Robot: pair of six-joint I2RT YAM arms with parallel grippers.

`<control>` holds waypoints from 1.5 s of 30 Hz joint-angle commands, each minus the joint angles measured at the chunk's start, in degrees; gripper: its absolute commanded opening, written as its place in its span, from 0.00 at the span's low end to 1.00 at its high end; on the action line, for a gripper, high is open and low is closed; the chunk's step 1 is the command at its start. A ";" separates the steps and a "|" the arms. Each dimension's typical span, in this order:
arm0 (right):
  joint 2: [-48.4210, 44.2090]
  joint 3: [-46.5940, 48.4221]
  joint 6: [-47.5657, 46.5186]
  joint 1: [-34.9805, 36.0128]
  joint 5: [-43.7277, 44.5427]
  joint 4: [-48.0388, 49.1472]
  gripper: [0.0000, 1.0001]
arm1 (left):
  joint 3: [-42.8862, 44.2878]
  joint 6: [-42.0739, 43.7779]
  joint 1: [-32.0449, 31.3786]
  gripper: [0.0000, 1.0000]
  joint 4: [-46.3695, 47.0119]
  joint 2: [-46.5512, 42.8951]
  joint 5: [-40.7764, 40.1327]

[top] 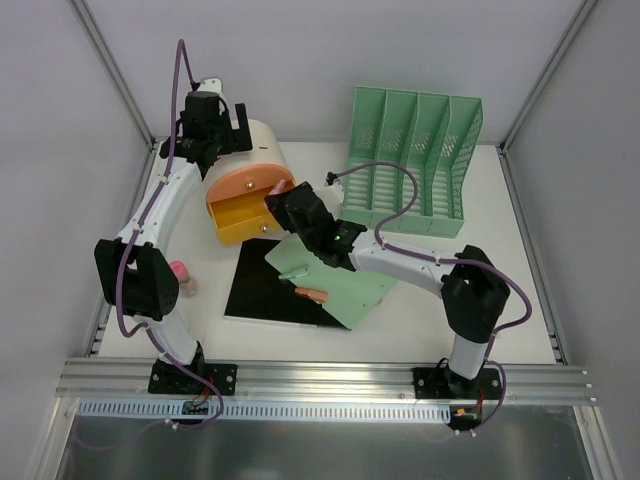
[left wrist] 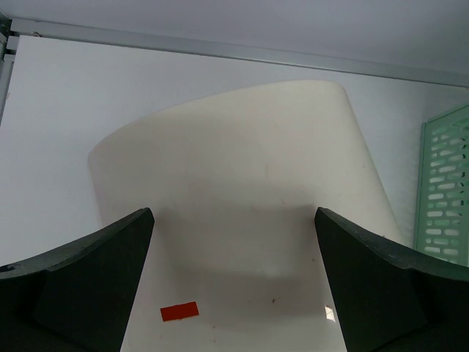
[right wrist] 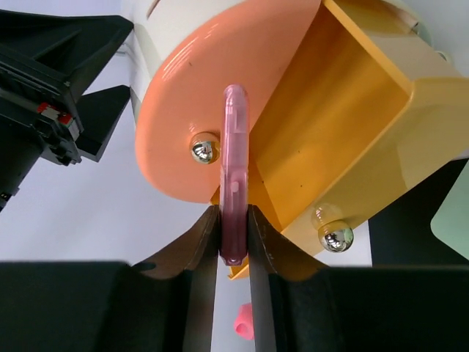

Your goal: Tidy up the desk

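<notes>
**Pink piece held at the mouth of the open drawer**

From where I stand, the right end effector [right wrist: 233,218] is clenched on a thin pink translucent piece [right wrist: 234,147]. It is pinched at its lower end and held upright, edge-on to the wrist camera. I can't tell what the piece actually is. It sits just in front of the round orange face [right wrist: 183,88] of a small organiser, right beside the yellow drawer [right wrist: 344,125], which is pulled out and looks bare inside. Gripping it low leaves most of its length free, which I'd guess makes it easier to tip over the drawer wall and drop in.

The left end effector [left wrist: 233,220] is spread wide, its two dark fingers both over the organiser's cream body [left wrist: 249,183]. Whether they touch it I can't make out. My reading is that it is there to keep the light unit from sliding while the other arm works at the drawer.

The desk [top: 400,340] is only partly sorted. A green file rack [top: 415,160] stands at the back right. A black sheet [top: 265,290] and a pale green sheet [top: 345,285] lie overlapped in the middle, with a small orange-pink item [top: 313,293] on top. Another pink item [top: 182,277] rests near the left arm.

If the pink piece is let go too early, it may land outside the drawer.
</notes>
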 commanded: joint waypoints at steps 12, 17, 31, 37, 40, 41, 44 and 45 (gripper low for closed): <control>0.87 5.05 -2.99 0.40 1.25 0.72 0.49 | -0.75 0.51 0.03 0.95 -4.10 0.84 -0.13; -1.94 4.87 -7.82 0.49 1.24 -0.77 0.50 | -0.84 0.60 -0.06 0.95 -4.19 0.84 -0.21; -14.78 -1.89 -41.30 -0.30 -3.74 -33.45 0.54 | -1.36 0.68 0.11 0.95 -4.19 -0.12 -0.57; -14.78 -10.58 -50.10 -0.91 -10.78 -36.03 0.53 | -1.81 0.77 0.03 0.95 -4.10 -0.47 -0.65; -15.22 -15.94 -53.00 -0.91 -13.42 -32.52 0.51 | -1.80 0.77 0.03 0.95 -3.93 -0.30 -0.48; -15.74 -18.31 -54.93 -0.91 -14.56 -31.46 0.51 | -1.72 0.68 0.03 0.95 -4.01 -0.21 -0.39; -15.83 -21.74 -57.57 -0.83 -17.12 -27.59 0.52 | -1.72 0.68 0.03 0.95 -4.02 -0.12 -0.30; -15.83 -22.45 -57.84 -0.83 -17.73 -25.93 0.52 | -1.80 0.60 0.03 0.95 -4.02 -0.04 -0.22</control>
